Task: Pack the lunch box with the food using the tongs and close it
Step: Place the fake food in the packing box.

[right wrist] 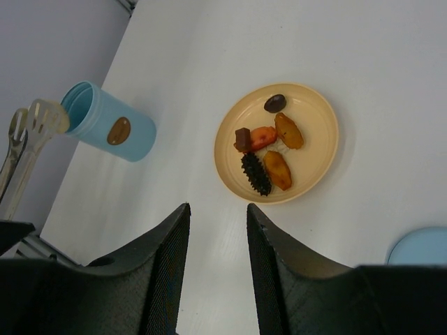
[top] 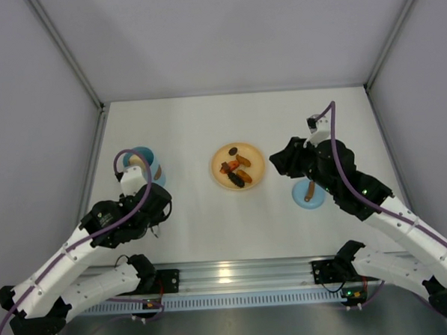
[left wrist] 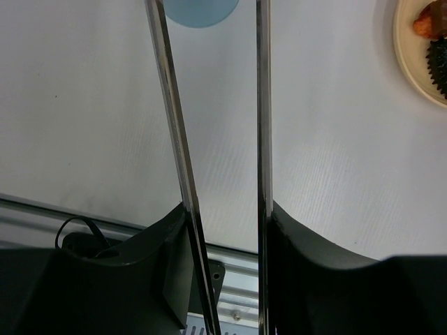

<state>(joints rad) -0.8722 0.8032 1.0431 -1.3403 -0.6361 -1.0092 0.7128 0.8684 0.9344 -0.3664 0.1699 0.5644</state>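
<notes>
Left gripper (left wrist: 228, 207) snug around tongs (left wrist: 174, 125); right gripper (right wrist: 216, 209) half-open.

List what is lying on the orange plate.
Six food pieces: a dark oval, a brown block, three orange ones, a spiky black one. The plate beneath them is uncovered.
</notes>
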